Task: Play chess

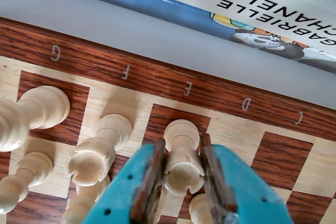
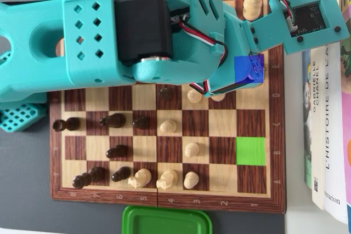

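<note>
Wrist view: the hand point(image 1: 181, 182) has its two teal jaws closed around a tall white piece point(image 1: 181, 153) standing on the E-file square at the chessboard's point(image 1: 157, 74) back rank, with a second white piece point(image 1: 100, 148) just beside it at 9 o'clock. Overhead view: arm hides that corner; a green-marked square point(image 2: 250, 152) lies toward 6 o'clock of the hand. Judgement: lift straight up until the base clears its neighbours before travelling, keeping the piece upright; a tilted grip risks toppling them.
</note>
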